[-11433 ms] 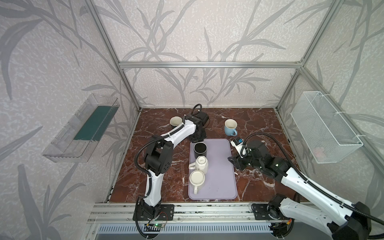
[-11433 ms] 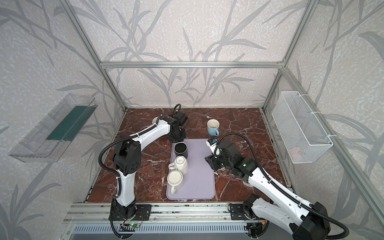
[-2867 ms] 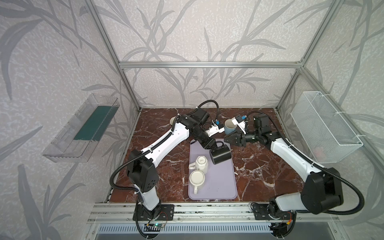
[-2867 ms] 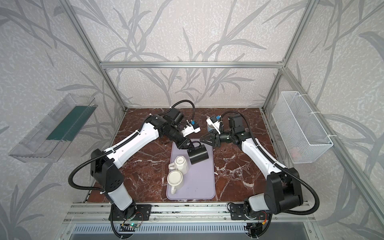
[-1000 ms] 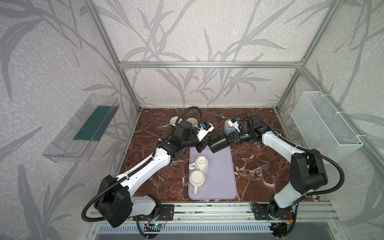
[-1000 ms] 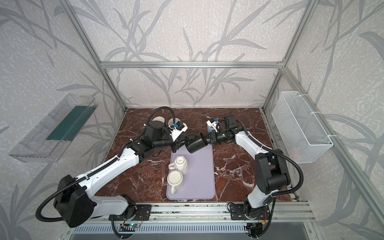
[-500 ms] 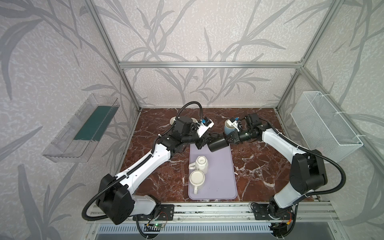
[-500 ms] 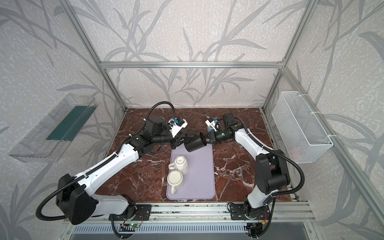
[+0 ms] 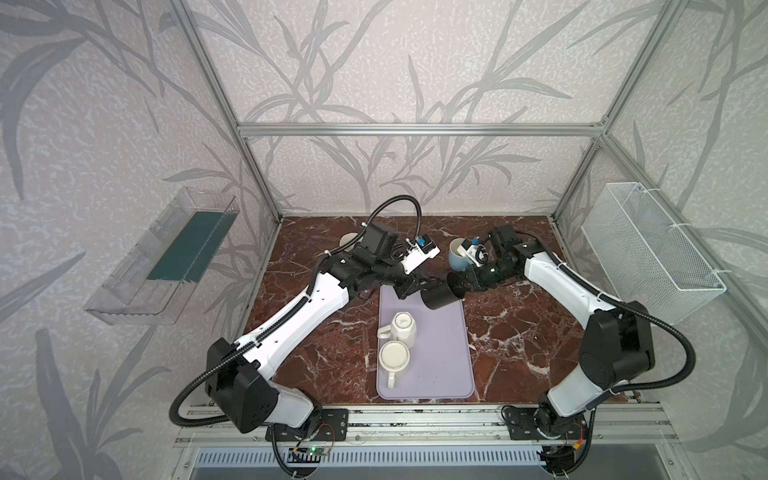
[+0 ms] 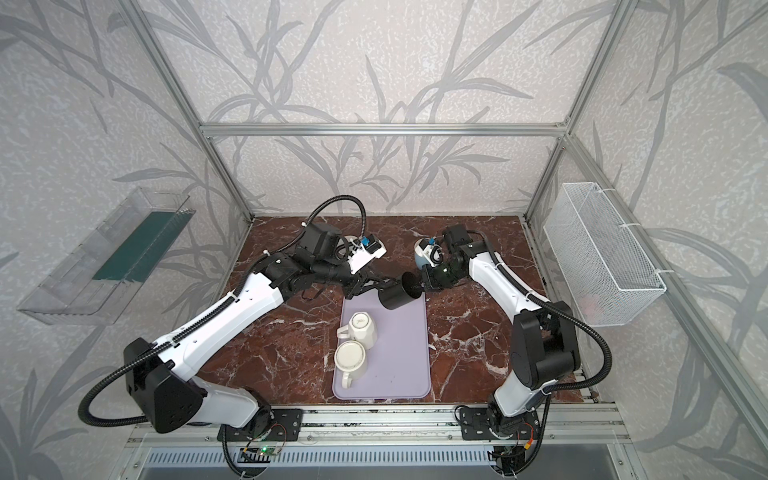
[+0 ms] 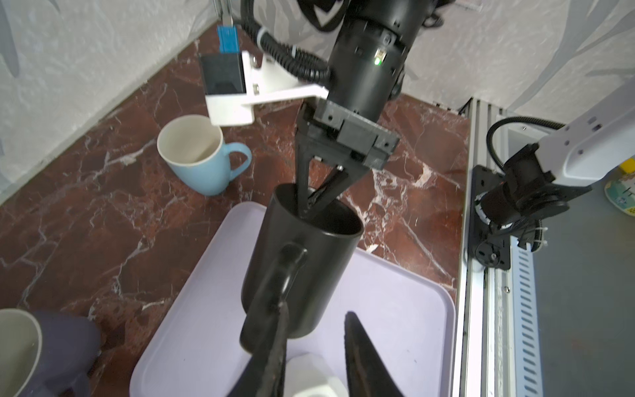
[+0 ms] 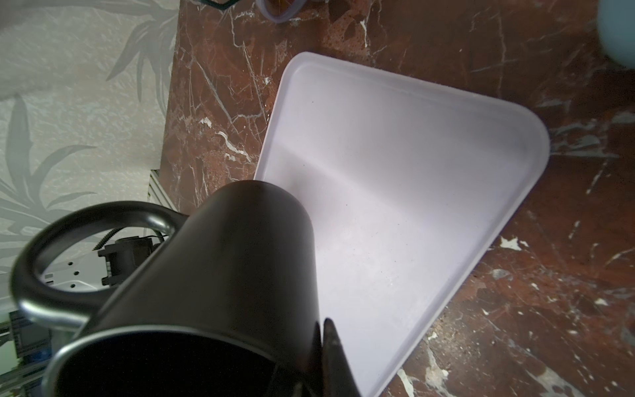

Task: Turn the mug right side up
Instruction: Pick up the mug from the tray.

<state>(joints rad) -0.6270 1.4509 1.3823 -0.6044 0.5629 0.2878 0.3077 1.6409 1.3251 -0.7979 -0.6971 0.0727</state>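
The black mug (image 9: 438, 297) (image 10: 395, 297) hangs on its side above the far end of the purple tray (image 9: 440, 353) (image 10: 399, 353), mouth toward the right arm. My right gripper (image 9: 463, 286) (image 10: 424, 284) (image 12: 324, 323) is shut on its rim, one finger inside the mouth and one outside, as the left wrist view shows (image 11: 309, 206). My left gripper (image 9: 415, 286) (image 10: 374, 282) (image 11: 316, 309) is open at the handle side. One finger lies along the mug's handle (image 11: 285, 271); the gap between the fingers shows the tray and a white mug below.
Two white mugs (image 9: 403, 330) (image 9: 394, 357) sit on the tray's middle. A blue mug (image 9: 457, 259) (image 11: 199, 161) stands upright behind the right gripper. Another mug (image 9: 348, 240) is at the back left. A wire basket (image 9: 648, 249) and a clear shelf (image 9: 166, 257) hang on the side walls.
My left gripper's fingers have parted at the handle. The black mug has stayed in the air between both arms, held by the right gripper at the rim.
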